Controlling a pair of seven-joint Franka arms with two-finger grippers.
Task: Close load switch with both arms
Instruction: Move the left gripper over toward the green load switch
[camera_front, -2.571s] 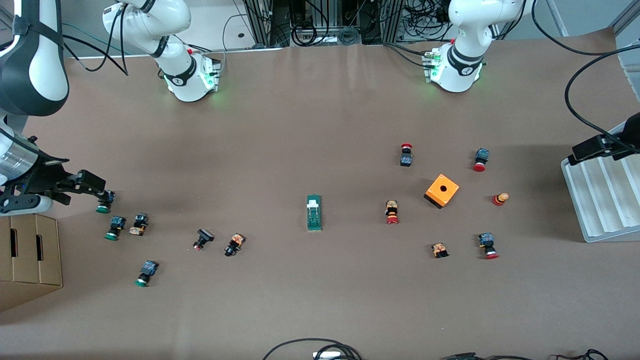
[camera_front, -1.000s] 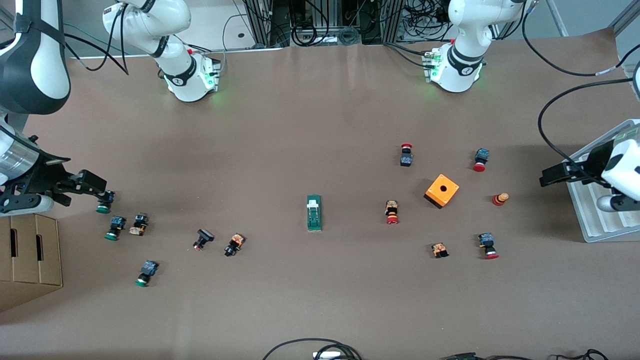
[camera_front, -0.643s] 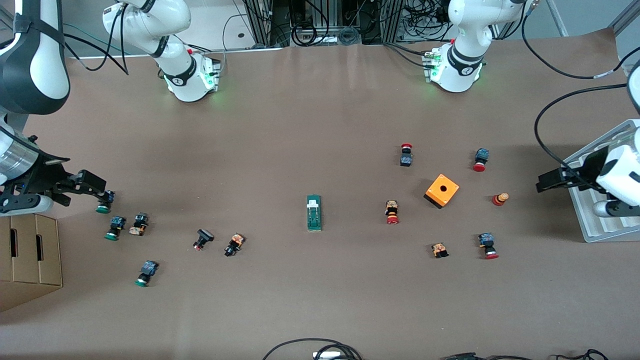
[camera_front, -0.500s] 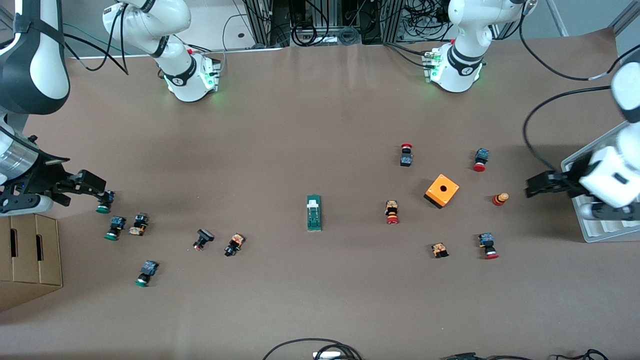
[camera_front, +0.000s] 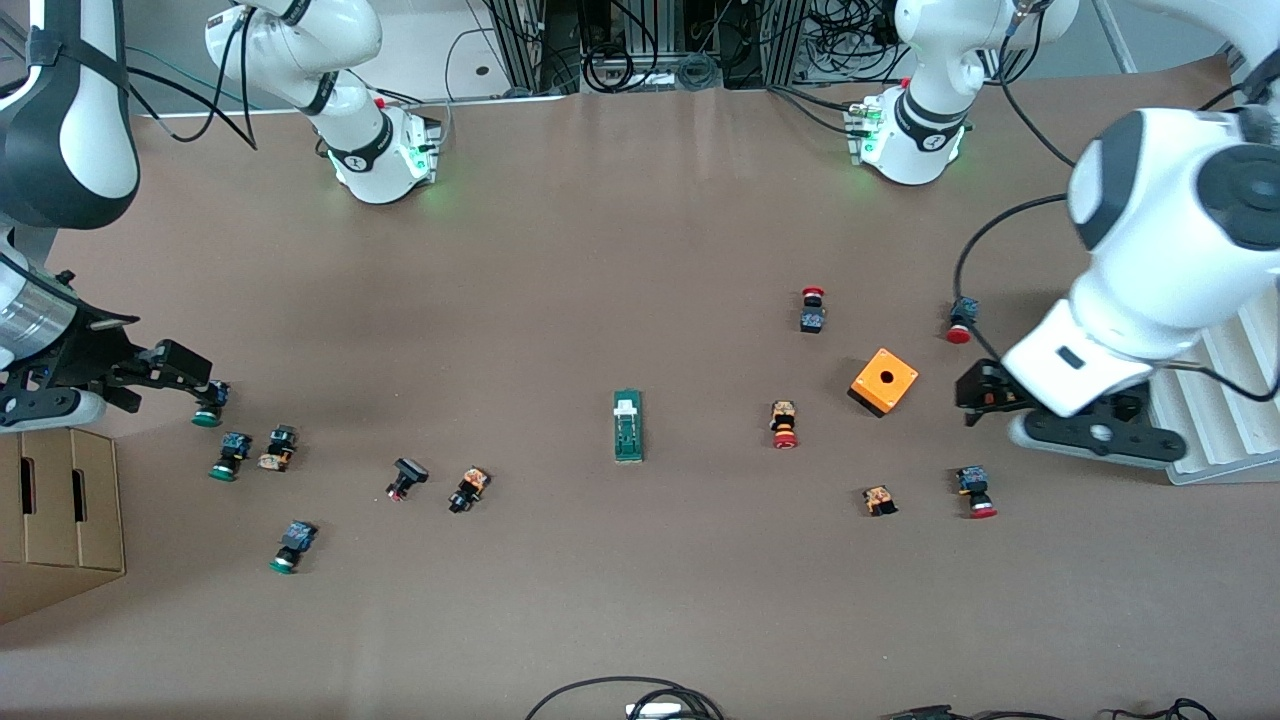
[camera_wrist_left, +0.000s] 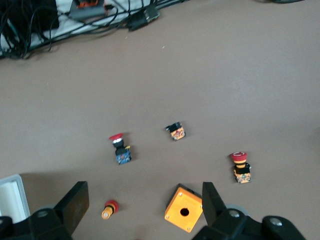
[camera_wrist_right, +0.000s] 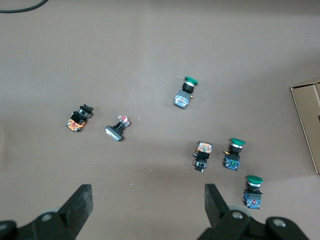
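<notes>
The load switch (camera_front: 628, 425) is a slim green block with a white handle piece, lying flat at the middle of the table, far from both grippers. My left gripper (camera_front: 974, 396) hangs open over the table between the orange box (camera_front: 884, 381) and the white tray (camera_front: 1215, 425). In the left wrist view my left gripper (camera_wrist_left: 144, 206) is open and empty, with the orange box (camera_wrist_left: 185, 211) and a small red-and-yellow button (camera_wrist_left: 109, 209) below it. My right gripper (camera_front: 196, 385) waits open and empty by the green-capped buttons (camera_front: 230, 455); the right wrist view shows its gripper (camera_wrist_right: 147, 201) spread over bare table.
Red-capped buttons (camera_front: 785, 424) lie around the orange box toward the left arm's end. Green-capped and black buttons (camera_front: 468, 489) lie toward the right arm's end. A cardboard box (camera_front: 60, 510) stands at that end's edge. Cables (camera_front: 625, 700) lie at the edge nearest the front camera.
My left arm has swung in from over the white tray toward the orange box, and now covers the small red-and-yellow button. The right arm and the load switch have not moved.
</notes>
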